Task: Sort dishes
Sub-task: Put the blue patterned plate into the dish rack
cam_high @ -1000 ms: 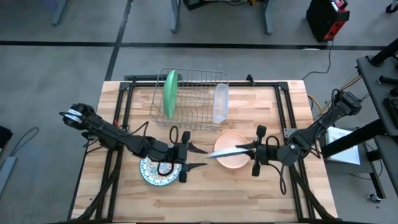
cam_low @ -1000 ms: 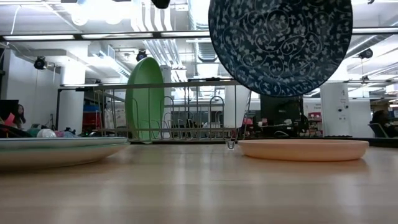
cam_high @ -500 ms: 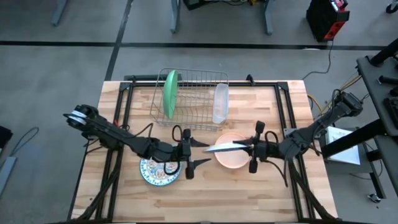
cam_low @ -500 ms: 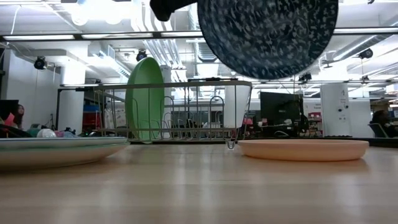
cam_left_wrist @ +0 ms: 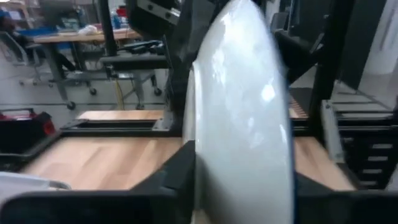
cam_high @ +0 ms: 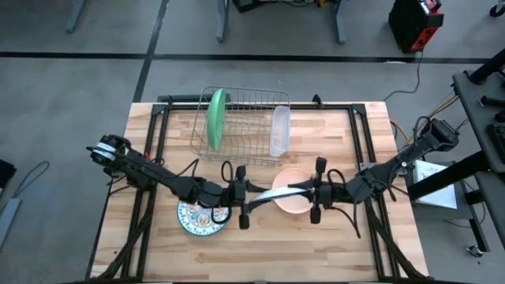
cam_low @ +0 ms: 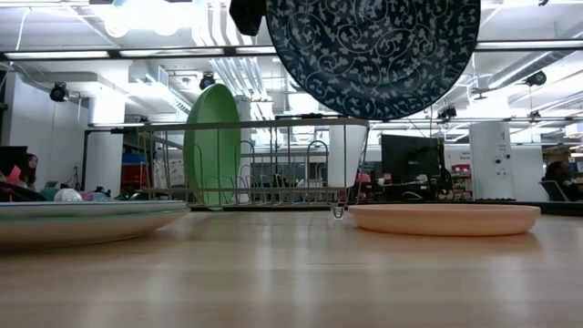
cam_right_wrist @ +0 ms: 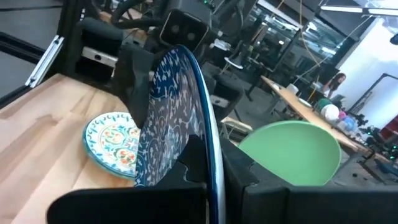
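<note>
A blue patterned plate [cam_high: 280,192] [cam_low: 373,55] hangs on edge above the table between my two grippers. My right gripper [cam_high: 300,190] is shut on its right rim. My left gripper [cam_high: 256,197] is open; its fingers [cam_left_wrist: 171,177] stand on either side of the plate's left rim, facing the white underside [cam_left_wrist: 242,124]. I cannot tell whether they touch it. A floral plate [cam_high: 201,214] and a peach bowl [cam_high: 298,203] lie flat on the table. A green plate [cam_high: 215,118] stands on edge in the wire rack [cam_high: 245,101]. My right gripper pinches the blue plate's rim [cam_right_wrist: 208,168] between its two fingers, on the side toward the table's right edge. The fingers come in level from the right. The plate stands upright on edge, lifted clear of the table above the bowl's left part.
A clear plastic tray [cam_high: 279,130] stands on edge at the rack's right end. The rack sits at the table's far middle. Bare wood runs along the near edge [cam_high: 260,252]. Dark frame rails [cam_high: 154,134] cross the table at left and right.
My right gripper has carried the blue plate toward the table's left edge, keeping it on edge and clear of the table. My left gripper has moved right toward it, staying open, so the plate's left rim now lies between its fingers.
</note>
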